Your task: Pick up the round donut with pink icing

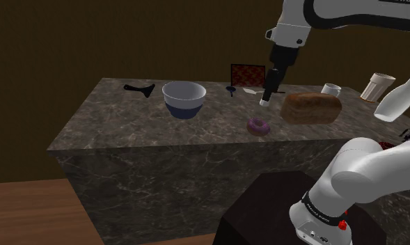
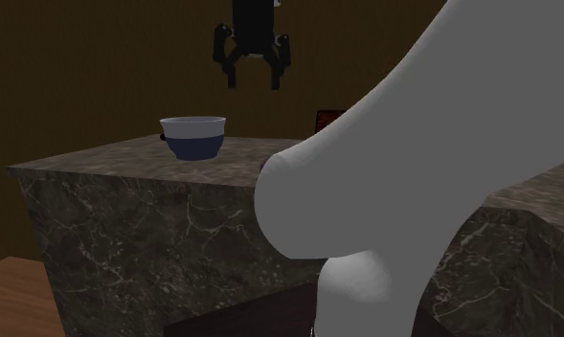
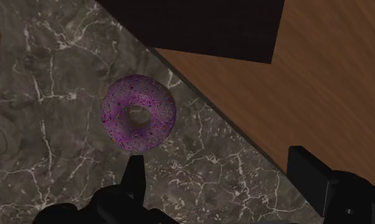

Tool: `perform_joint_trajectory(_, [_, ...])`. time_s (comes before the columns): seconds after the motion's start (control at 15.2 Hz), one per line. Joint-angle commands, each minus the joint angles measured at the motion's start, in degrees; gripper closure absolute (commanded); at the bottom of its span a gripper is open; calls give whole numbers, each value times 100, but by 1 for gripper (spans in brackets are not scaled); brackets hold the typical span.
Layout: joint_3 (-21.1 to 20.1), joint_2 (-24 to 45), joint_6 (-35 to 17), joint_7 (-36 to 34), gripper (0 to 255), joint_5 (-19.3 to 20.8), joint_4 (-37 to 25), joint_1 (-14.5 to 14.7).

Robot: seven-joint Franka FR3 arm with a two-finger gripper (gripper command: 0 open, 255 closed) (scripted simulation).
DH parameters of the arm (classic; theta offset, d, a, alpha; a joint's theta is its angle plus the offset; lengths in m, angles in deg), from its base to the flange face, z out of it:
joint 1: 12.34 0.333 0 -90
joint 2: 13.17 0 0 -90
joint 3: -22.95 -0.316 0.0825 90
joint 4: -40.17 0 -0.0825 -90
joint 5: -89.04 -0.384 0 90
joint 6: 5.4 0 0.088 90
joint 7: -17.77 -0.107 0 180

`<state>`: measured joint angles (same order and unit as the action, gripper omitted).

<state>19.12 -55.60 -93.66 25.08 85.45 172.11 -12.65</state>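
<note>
A round donut (image 1: 259,126) with purple-pink speckled icing lies flat on the dark marbled counter (image 1: 127,129), close to its front edge. My black gripper (image 1: 265,101) hangs in the air a little above and behind it, pointing down. In the wrist view the donut (image 3: 139,114) lies just ahead of one finger (image 3: 135,175), off to that side of the gripper (image 3: 224,178) rather than between the fingers. The fingers stand wide apart and hold nothing. From the second exterior view the open gripper (image 2: 255,77) hovers well above the counter top.
A blue and white bowl (image 1: 184,99) stands toward the shoulder view's left, a brown bread loaf (image 1: 311,108) just right of the donut. Behind are a red patterned box (image 1: 248,73), a cup (image 1: 330,89), a glass (image 1: 376,87), a white bottle (image 1: 398,101) and a black utensil (image 1: 139,88).
</note>
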Motion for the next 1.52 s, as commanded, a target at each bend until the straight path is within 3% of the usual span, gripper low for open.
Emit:
perform_joint_trajectory(0.0, [0,0,0,0,0,0,0,0])
perform_joint_trajectory(0.4, [1483,-159,-1041,1419,0,-471,982,-64])
perform_joint_trajectory(0.79, [3079,485,-1892,3125,0,-1171,1474,111])
perform_joint_trajectory(1.45, [3218,689,-2448,3428,0,-1218,1897,143])
